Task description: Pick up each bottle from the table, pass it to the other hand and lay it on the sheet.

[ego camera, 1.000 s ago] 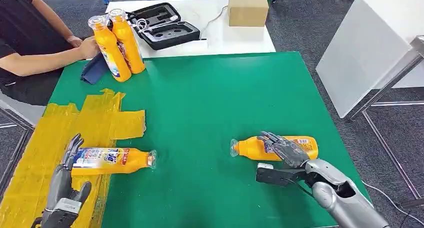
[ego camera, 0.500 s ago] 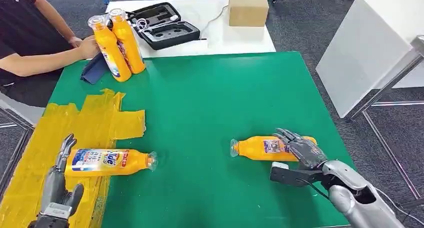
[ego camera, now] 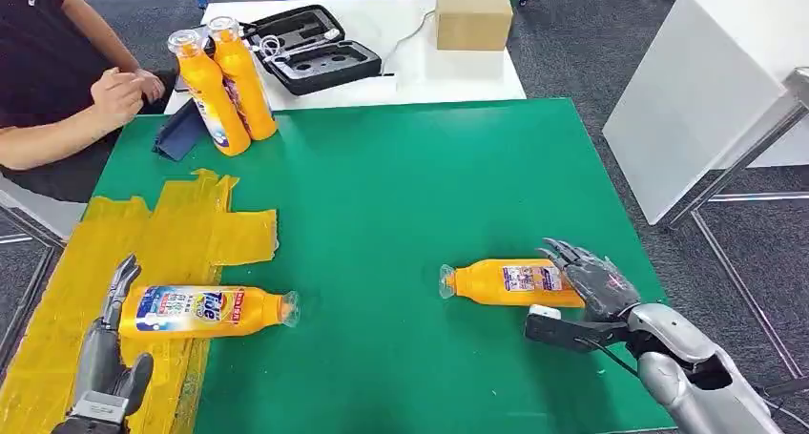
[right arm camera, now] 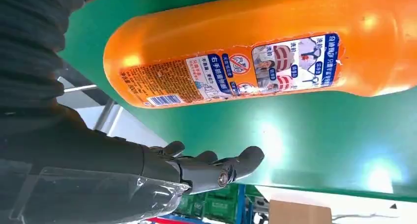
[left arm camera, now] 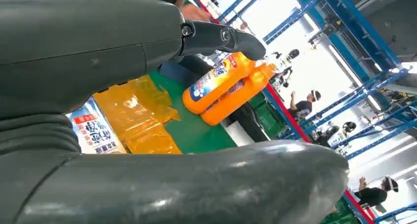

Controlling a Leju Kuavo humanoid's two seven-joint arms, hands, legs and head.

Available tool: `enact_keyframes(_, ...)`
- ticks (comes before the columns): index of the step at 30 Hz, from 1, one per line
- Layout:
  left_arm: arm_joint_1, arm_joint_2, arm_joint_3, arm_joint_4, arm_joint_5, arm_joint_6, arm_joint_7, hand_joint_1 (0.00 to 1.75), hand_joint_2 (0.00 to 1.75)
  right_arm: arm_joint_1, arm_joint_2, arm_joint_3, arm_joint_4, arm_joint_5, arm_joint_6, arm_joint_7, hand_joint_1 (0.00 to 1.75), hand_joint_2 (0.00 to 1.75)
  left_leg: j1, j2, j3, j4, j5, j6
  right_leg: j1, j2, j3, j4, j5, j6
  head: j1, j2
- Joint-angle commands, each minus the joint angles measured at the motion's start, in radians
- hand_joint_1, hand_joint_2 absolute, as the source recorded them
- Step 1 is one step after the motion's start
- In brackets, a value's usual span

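An orange bottle (ego camera: 205, 310) with a blue-and-white label lies on the yellow sheet (ego camera: 181, 224), cap pointing right. My left hand (ego camera: 110, 348) is open just behind its base, fingers stretched out; the left wrist view shows that bottle's label (left arm camera: 91, 133) past the hand (left arm camera: 98, 51). A second orange bottle (ego camera: 510, 283) lies on the green table (ego camera: 401, 186) at the front right. My right hand (ego camera: 591, 286) is open at its base end, fingers spread, not gripping. In the right wrist view this bottle (right arm camera: 255, 51) lies apart from the fingers (right arm camera: 206, 170).
Two more orange bottles (ego camera: 224, 81) stand leaning at the back left by a blue cloth (ego camera: 181, 129). A person (ego camera: 57, 81) sits there, hand (ego camera: 119, 89) off the bottles. Behind are a black case (ego camera: 315, 52) and a cardboard box (ego camera: 472, 14); a white table (ego camera: 706, 81) stands right.
My right hand has slid off the bottle toward its base and the table's right edge. My left hand has drawn back from its bottle. The person's hand has left the upright bottles.
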Motion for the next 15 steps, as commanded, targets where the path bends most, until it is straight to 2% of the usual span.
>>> enact_keyframes(1, -0.025, -0.006, -0.013, 0.023, 0.004, -0.007, -0.043, 0.0, 0.0, -0.095, 0.05, 0.032, 0.143, 0.019, 0.03, 0.011, 0.0, 1.75, 0.002, 0.005, 0.004, -0.001, -0.001, -0.001, 0.002, 0.002, 0.004, -0.002, 0.001, -0.001, 0.0, 0.0)
enact_keyframes(8, -0.048, -0.002, -0.027, 0.04, 0.008, -0.012, -0.043, 0.0, 0.0, -0.195, 0.112, 0.098, 0.295, 0.052, 0.032, 0.014, 0.0, 1.75, 0.002, 0.006, 0.004, -0.001, 0.0, -0.001, 0.002, 0.003, 0.004, -0.003, 0.002, -0.001, 0.0, 0.0)
enact_keyframes(15, -0.047, 0.001, -0.03, 0.039, 0.011, -0.013, -0.043, 0.0, 0.0, -0.198, 0.117, 0.105, 0.308, 0.053, 0.03, 0.013, 0.0, 1.75, 0.001, 0.004, 0.004, -0.001, -0.001, -0.001, 0.001, 0.002, 0.004, -0.002, 0.0, -0.001, 0.0, 0.0)
